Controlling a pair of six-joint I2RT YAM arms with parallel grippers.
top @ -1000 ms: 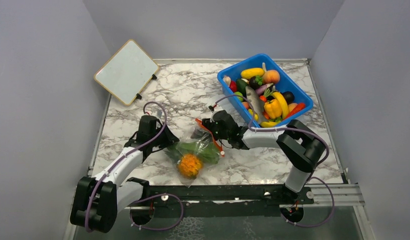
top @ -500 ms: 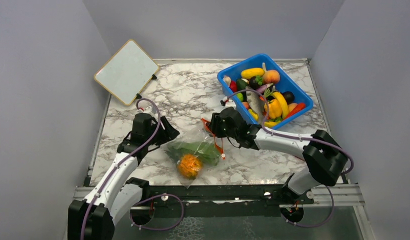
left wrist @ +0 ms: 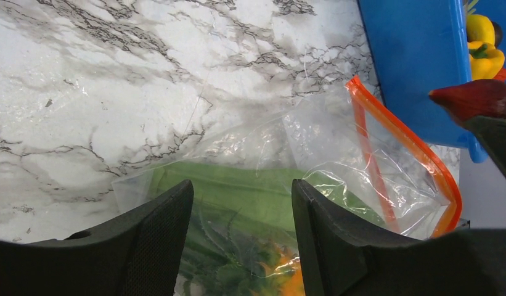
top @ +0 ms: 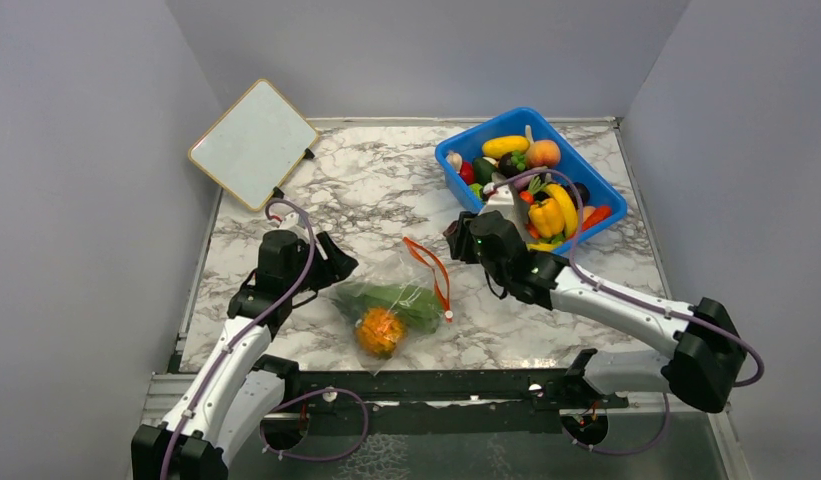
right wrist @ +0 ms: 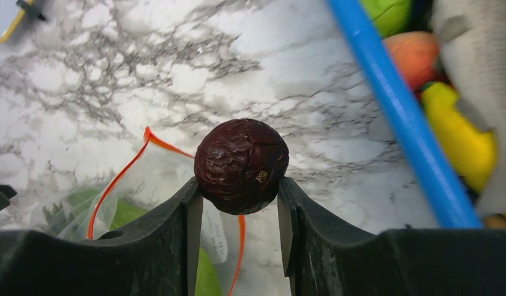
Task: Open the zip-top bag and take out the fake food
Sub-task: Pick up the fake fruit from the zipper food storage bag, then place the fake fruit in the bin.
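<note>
The zip-top bag (top: 398, 292) lies flat at the table's front middle, its red-orange zip strip (top: 429, 268) open toward the right. Inside it are a long green leaf (top: 391, 298) and an orange pineapple (top: 380, 331). My left gripper (top: 333, 266) is open at the bag's left end; in the left wrist view (left wrist: 241, 216) the leaf (left wrist: 238, 188) shows between the fingers. My right gripper (top: 462, 236) is shut on a dark red-brown wrinkled fruit (right wrist: 241, 165), held above the table between the bag's mouth (right wrist: 170, 179) and the bin.
A blue bin (top: 531, 113) full of toy fruits and vegetables stands at the back right, close behind my right gripper; its rim (right wrist: 398, 117) shows in the right wrist view. A whiteboard (top: 252, 143) leans at the back left.
My right gripper has drawn back from the bag's mouth toward the bin with the dark fruit in it. The bag's mouth has dropped flat. My left gripper shifted slightly back.
</note>
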